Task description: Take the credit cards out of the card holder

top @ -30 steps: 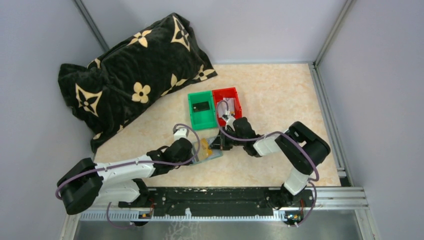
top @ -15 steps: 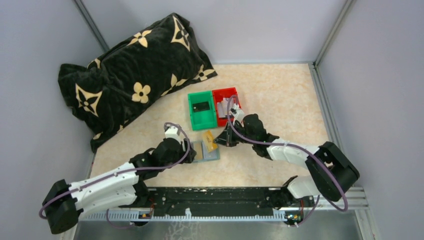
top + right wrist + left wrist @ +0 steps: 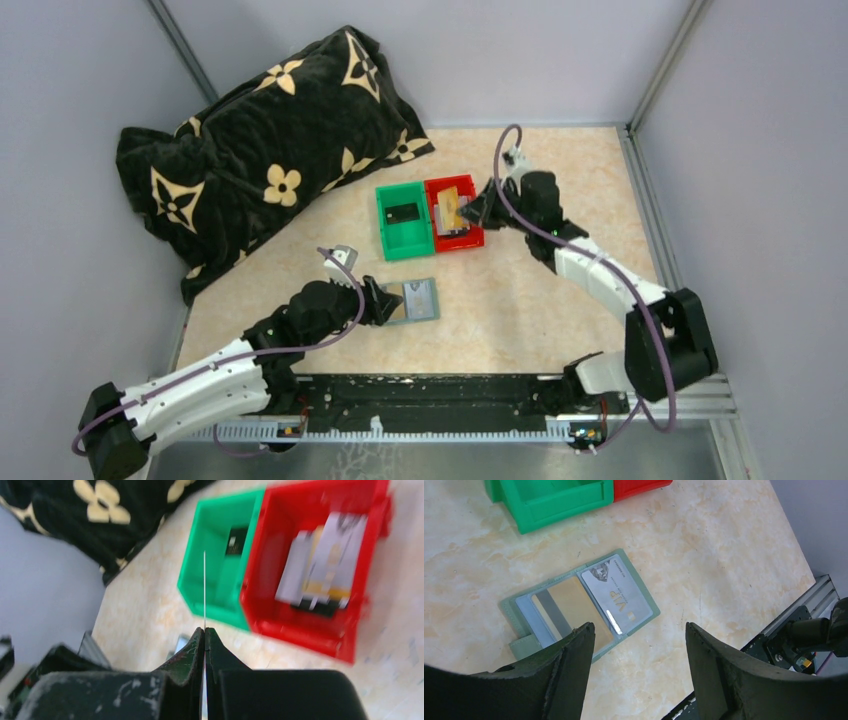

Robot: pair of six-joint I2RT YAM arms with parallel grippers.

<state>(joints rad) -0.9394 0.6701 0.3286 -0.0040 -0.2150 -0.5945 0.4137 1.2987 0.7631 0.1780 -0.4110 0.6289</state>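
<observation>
Right gripper [image 3: 205,630]: pinching gold card [image 3: 450,207] over red bin [image 3: 300,630], so you can drop it.
Left gripper [image 3: 639,630]: spread above card holder [image 3: 574,605], ready to pin it.

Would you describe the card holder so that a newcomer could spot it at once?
On the marbled table, find the green bin and red bin side by side at the middle; nearer the arms' bases the card holder lies open, by the open left gripper. Unlike the bright plastic bins, it is a soft sage-green wallet showing a gold card and a silver card.
</observation>
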